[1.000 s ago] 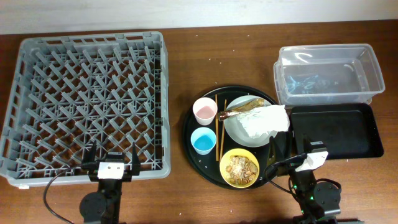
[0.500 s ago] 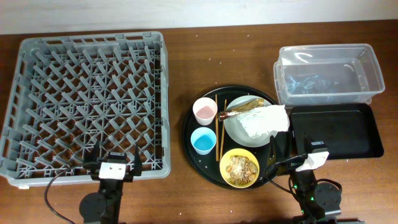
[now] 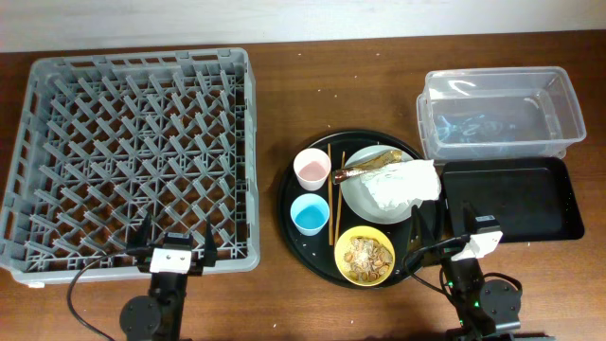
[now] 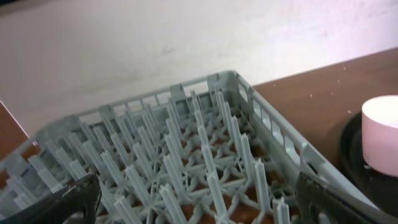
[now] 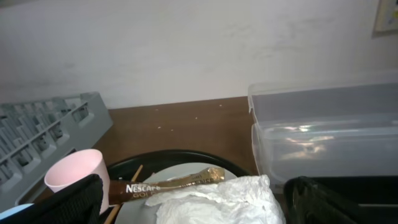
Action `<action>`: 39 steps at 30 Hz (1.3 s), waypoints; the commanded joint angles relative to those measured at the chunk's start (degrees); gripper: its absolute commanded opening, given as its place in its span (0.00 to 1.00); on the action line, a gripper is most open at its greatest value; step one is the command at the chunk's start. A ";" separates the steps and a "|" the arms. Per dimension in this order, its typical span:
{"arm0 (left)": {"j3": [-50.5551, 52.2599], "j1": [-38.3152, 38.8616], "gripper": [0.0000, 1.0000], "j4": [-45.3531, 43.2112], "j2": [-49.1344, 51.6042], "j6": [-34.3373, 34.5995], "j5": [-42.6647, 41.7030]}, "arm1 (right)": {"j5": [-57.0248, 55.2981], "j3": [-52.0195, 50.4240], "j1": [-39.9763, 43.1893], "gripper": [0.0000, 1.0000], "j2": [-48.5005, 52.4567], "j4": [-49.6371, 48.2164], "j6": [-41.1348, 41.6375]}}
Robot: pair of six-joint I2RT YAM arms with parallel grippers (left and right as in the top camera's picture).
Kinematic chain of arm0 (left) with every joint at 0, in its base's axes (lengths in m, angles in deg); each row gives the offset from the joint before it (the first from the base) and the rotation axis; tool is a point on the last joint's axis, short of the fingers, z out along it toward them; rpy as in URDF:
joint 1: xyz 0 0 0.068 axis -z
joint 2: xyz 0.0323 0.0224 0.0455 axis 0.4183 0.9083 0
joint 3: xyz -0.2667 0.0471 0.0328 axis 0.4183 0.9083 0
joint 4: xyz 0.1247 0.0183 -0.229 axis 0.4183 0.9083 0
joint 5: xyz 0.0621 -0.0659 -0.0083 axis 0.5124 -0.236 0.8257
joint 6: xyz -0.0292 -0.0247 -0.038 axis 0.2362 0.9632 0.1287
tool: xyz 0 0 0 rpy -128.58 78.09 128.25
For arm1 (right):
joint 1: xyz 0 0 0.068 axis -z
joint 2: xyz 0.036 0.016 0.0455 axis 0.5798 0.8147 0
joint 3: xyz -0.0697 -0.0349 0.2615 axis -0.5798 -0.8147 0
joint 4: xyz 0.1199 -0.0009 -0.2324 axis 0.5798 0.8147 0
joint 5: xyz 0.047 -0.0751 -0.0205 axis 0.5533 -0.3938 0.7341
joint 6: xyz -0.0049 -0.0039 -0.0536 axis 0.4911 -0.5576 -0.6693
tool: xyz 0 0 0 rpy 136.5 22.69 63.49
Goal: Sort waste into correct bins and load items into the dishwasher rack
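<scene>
Napkin [image 3: 405,186] lies on plate [image 3: 357,196] beside wrapper [image 3: 367,170].

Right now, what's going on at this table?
Nothing is held. The left end effector hangs open over the dishwasher rack's front edge, and the right end effector is open near the yellow bowl. The pink cup, light-blue cup, chopsticks, plate with napkin and wrapper, and the bowl's food scraps all sit on the round black tray. None has reached the rack, clear tub or shallow black tray.
</scene>
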 commanded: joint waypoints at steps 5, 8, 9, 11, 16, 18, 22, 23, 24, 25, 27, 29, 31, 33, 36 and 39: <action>-0.17 -0.28 0.99 -3.43 -0.17 3.15 -1.05 | 1.42 2.21 -0.28 0.98 -0.26 -0.57 -0.50; -2.05 -0.28 0.99 -3.04 -0.17 3.15 -1.07 | 1.46 4.55 -0.31 0.98 -0.26 -0.31 -0.50; -3.39 -0.28 0.99 -1.77 -0.17 3.17 -1.03 | 1.46 5.95 -0.31 0.98 -0.26 0.37 -0.68; -6.32 -0.28 0.99 1.84 -0.17 3.15 -1.03 | 1.46 8.96 -0.28 0.98 -0.20 3.56 -1.05; -14.51 -0.28 0.99 8.26 0.13 3.13 -1.03 | 1.49 17.31 -0.31 0.98 2.08 10.51 -3.69; -17.51 -0.28 0.99 9.31 2.01 3.13 -1.03 | 1.49 22.51 -0.31 0.98 5.16 14.64 -3.69; -24.76 -0.28 0.99 12.24 11.10 3.13 -1.03 | 3.04 36.39 -0.31 0.98 17.77 23.85 -3.69; -26.40 -0.28 0.99 13.29 13.57 3.10 -1.05 | 3.98 39.74 -0.31 0.98 21.11 26.27 -3.69; -28.13 -0.28 0.99 14.43 15.96 3.13 -1.03 | 5.05 43.34 -0.31 0.98 24.85 28.76 -3.69; -30.73 -0.28 0.99 16.04 19.91 3.13 -1.03 | 6.29 47.71 -0.31 0.98 29.62 31.85 -3.69; -35.54 -0.28 0.99 19.17 26.47 3.13 -1.03 | 8.24 55.41 -0.31 0.98 38.38 37.46 -3.69; -39.91 -0.28 0.99 22.97 32.20 3.13 -1.01 | 9.88 61.27 -0.31 0.98 45.42 42.47 -3.67; -44.96 -0.28 0.99 28.04 39.30 3.10 -1.01 | 11.43 68.50 -0.31 0.98 54.58 49.59 -3.65; -49.40 -0.28 0.99 32.48 47.63 3.13 -1.05 | 11.85 75.21 -0.31 0.98 64.28 57.40 -3.67; -50.86 -0.28 0.99 34.12 55.10 3.10 -2.82 | 16.41 77.83 -0.31 0.98 75.32 59.06 -3.54; -50.86 -0.28 0.99 33.38 59.82 3.10 -3.58 | 23.96 77.83 -0.31 0.98 84.61 55.39 -3.43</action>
